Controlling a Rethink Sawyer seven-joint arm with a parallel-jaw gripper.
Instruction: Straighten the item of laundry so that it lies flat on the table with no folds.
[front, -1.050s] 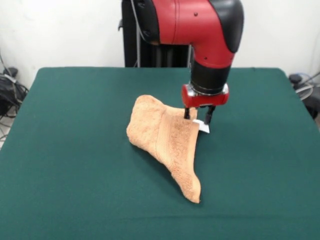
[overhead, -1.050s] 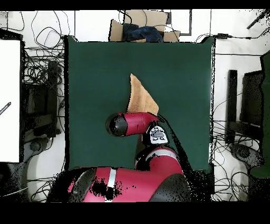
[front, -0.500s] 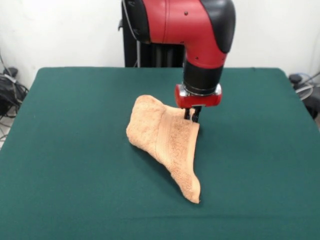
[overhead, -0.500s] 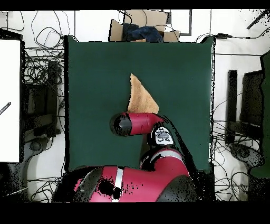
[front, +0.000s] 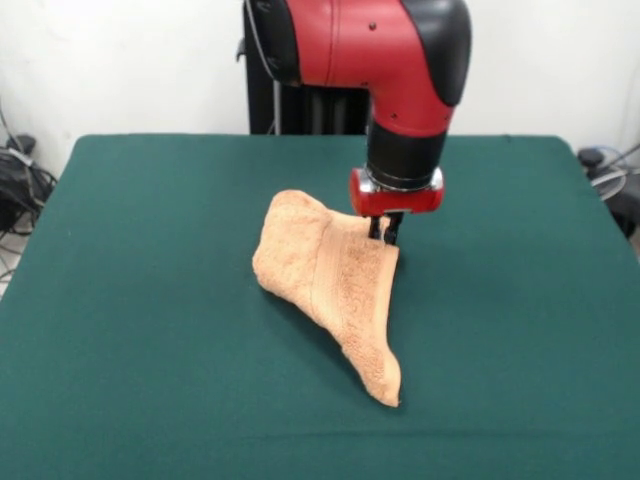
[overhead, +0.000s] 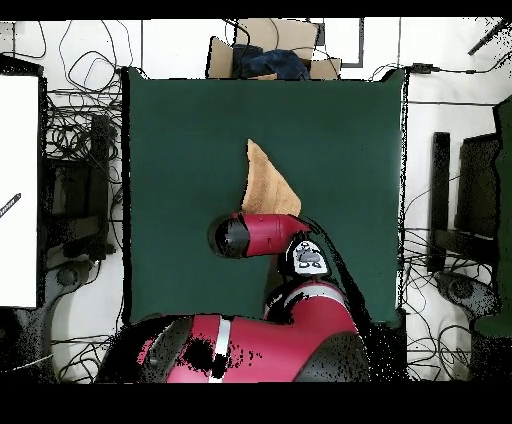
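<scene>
The item of laundry (front: 330, 280), an orange-tan terry towel, lies folded into a long crumpled wedge in the middle of the green table (front: 150, 300). Its narrow end points toward the near edge in the front view. My gripper (front: 384, 234) stands upright at the towel's far right corner, its two dark fingers drawn close together and pinching the cloth there. In the overhead view the towel (overhead: 265, 185) shows as a tan triangle on the table (overhead: 180, 130), with the red arm covering its lower part and hiding the gripper.
Cables (overhead: 80, 150) and equipment lie on the floor around the table. A cardboard box (overhead: 270, 55) sits beyond its top edge in the overhead view, and a white board (overhead: 18, 190) at the left. More cables (front: 15, 180) lie off the table's left side.
Since one second ago the gripper shifted slightly left in the front view and closed on the towel's corner, hiding the white tag. Nothing has moved in the last half second.
</scene>
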